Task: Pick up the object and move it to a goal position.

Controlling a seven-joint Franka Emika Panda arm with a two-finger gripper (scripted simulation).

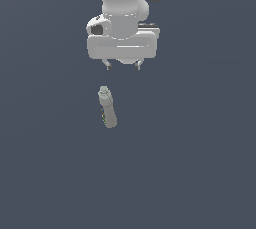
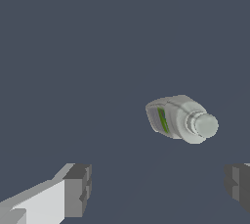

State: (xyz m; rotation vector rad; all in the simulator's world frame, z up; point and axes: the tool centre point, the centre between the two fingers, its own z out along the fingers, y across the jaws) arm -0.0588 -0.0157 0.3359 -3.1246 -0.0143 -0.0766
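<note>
I've got the gripper [image 1: 123,66] hanging above the bottle [image 1: 107,108], jaws spread wide, holding nothing. Bottle stands on the table [image 1: 200,173], untouched; descent, grasp and carry all remain.

Desk [image 1: 200,173]: one plain, dark slate-blue surface fills both views edge to edge. No markings, seams or texture are visible on it. In the exterior view it runs unbroken from 12 o'clock round to 6 o'clock. In the wrist view the desk [image 2: 73,47] shows the same even colour.
</note>
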